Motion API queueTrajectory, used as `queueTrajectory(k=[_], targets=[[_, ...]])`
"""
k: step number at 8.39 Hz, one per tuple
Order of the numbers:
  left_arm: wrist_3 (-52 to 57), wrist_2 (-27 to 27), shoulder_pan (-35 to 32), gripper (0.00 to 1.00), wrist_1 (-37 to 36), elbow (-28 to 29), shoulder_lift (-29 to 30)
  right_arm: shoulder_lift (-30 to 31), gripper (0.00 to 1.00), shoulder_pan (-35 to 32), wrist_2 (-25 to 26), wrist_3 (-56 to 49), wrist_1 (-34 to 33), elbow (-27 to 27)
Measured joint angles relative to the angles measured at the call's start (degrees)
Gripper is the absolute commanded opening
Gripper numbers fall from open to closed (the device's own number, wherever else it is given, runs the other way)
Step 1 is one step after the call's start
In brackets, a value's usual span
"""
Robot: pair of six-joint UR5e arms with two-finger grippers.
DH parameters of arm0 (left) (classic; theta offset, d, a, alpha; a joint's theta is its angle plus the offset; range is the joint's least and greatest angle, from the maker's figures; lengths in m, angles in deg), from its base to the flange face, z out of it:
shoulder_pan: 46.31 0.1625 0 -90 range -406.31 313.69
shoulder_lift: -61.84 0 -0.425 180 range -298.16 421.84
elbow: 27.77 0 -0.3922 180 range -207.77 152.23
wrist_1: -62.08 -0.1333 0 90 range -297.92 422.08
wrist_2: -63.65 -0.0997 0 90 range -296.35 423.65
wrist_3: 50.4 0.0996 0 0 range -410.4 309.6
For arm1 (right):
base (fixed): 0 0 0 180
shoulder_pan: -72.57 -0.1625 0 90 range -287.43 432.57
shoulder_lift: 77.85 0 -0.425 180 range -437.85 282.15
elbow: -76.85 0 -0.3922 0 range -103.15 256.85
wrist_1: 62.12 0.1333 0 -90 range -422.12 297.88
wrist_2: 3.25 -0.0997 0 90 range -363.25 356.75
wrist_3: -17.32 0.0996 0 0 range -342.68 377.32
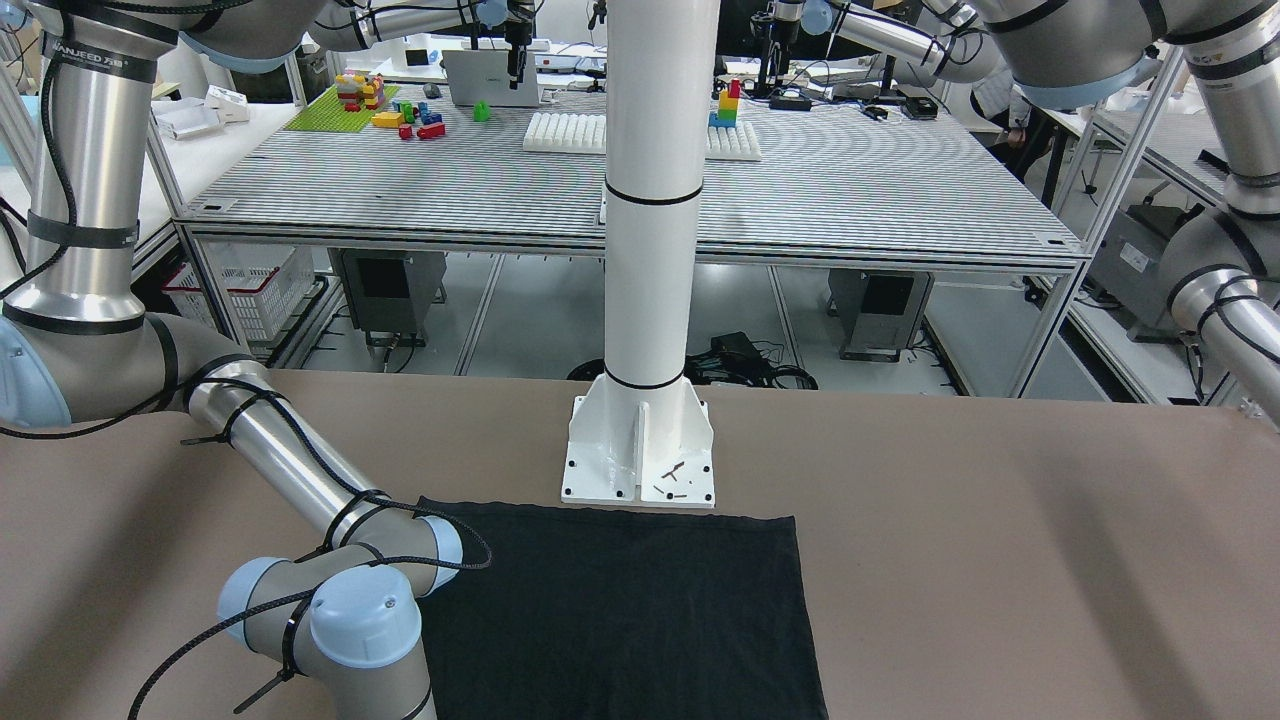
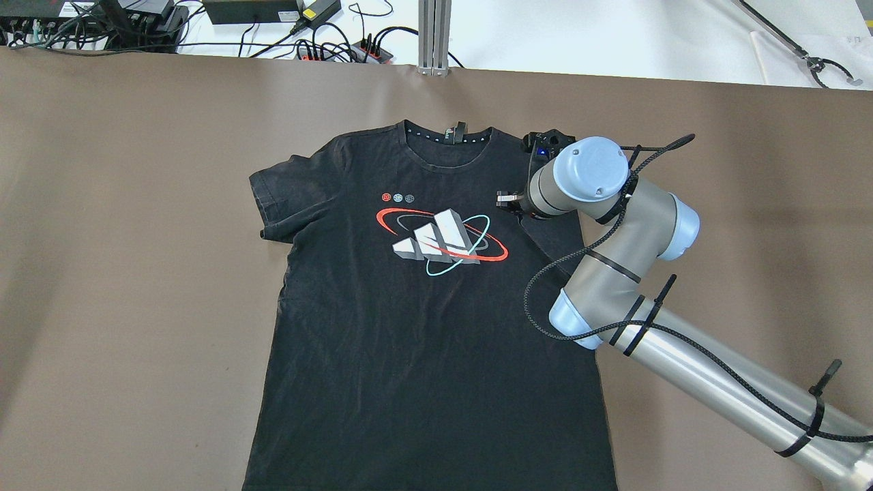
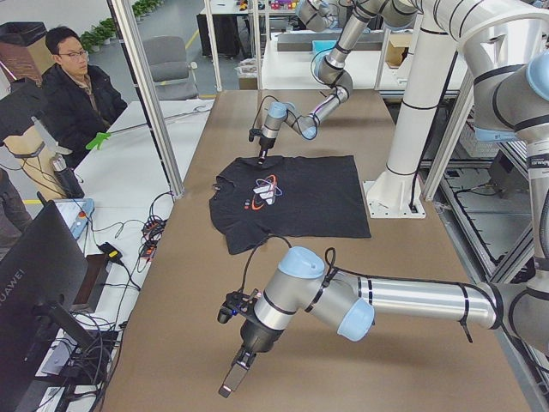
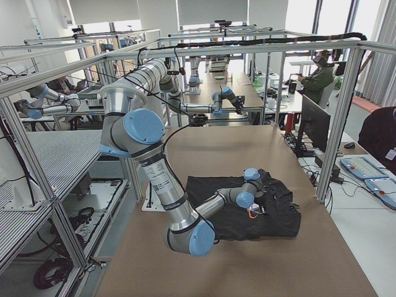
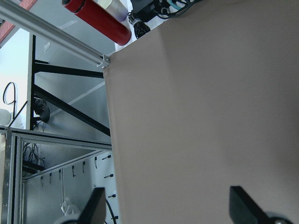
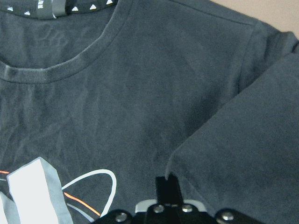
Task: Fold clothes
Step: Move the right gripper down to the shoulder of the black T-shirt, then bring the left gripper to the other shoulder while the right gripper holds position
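One black T-shirt (image 2: pixel 423 327) is spread face up on the brown bench (image 2: pixel 136 273). Its collar (image 2: pixel 447 136) is pointed away from the robot, and its hem is laid just beside the base plate (image 1: pixel 640 450) of the white post (image 1: pixel 650 200). A red, white and teal print (image 2: pixel 440 239) is shown across the chest. The sleeve on the robot's left (image 2: pixel 279 198) is laid out flat. The sleeve on the robot's right (image 6: pixel 252 154) is turned in over the chest, with its edge raised off the cloth below.

Right tool (image 2: pixel 508 199) — held up over the shirt just beside the print, below the collar, at the tip of that turned-in sleeve. Its jaws are seen narrow and pressed together, and in the wrist view the sleeve's hem is pinched between them. The right arm is reached in across the shirt's side, so that edge of the cloth is hidden under it in the overhead view.

Left tool (image 5: pixel 168 207) — held well apart from the shirt, near the bench's edge and angled downward. Its jaws are spread wide, with only bare brown bench seen between them. Its tips are not touching the surface.

A seated person (image 3: pixel 77 86) is seen at a desk beyond the bench's far side in the left-end view.
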State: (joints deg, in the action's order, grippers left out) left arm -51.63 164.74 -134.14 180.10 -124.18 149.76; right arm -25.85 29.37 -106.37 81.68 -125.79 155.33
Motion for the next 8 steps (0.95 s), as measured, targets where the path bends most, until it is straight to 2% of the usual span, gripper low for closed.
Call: queueTrajectory(k=[1, 3, 5, 8], targets=[[-0.6, 1.3, 0.5, 0.94, 0.0, 0.0, 0.4, 0.0, 0.94, 0.3, 1.1, 0.3, 0.0, -0.1], [-4.3, 7.9, 2.8, 0.93, -0.1, 0.0, 3.2, -0.1, 0.94, 1.8, 4.3, 1.8, 0.0, -0.4], [-12.9, 14.1, 8.4, 0.93, -0.6, 0.3, 8.1, -0.2, 0.94, 2.5, 5.7, 2.3, 0.0, -0.4], [-22.9, 20.8, 15.6, 0.81, -0.5, 4.4, 16.1, -0.2, 0.94, 2.6, 5.9, 2.5, 0.1, -0.1]])
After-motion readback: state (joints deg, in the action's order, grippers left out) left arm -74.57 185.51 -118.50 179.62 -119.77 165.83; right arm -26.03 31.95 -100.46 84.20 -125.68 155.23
